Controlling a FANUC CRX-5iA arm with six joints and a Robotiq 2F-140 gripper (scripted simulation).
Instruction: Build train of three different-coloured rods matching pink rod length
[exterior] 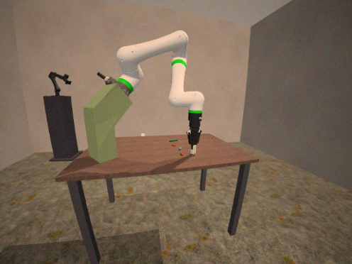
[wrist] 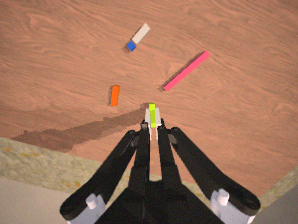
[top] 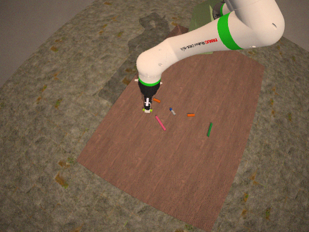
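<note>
My gripper (top: pixel 147 110) (exterior: pixel 193 151) (wrist: pixel 152 114) is shut on the lime rod (top: pixel 151 110) (exterior: pixel 194 154) (wrist: pixel 152 107), low at the table; its ends show past the fingertips. Whether it touches the table I cannot tell. The blue rod (top: pixel 171 109) (wrist: pixel 131 46) and the grey rod (top: pixel 174 112) (wrist: pixel 141 33) lie end to end, with no clear gap. An orange rod (top: pixel 156 100) (exterior: pixel 182 154) (wrist: pixel 115 96) lies apart from them, near the gripper. The pink rod (top: pixel 160 123) (wrist: pixel 186 71) lies on the gripper's other side.
A second orange rod (top: pixel 190 115) (exterior: pixel 174 145) lies beyond the blue and grey pair. The green rod (top: pixel 210 129) (exterior: pixel 173 140) lies farther out. The table (top: pixel 149 156) (exterior: pixel 142 160) has an edge near the gripper, in the wrist view's lower part.
</note>
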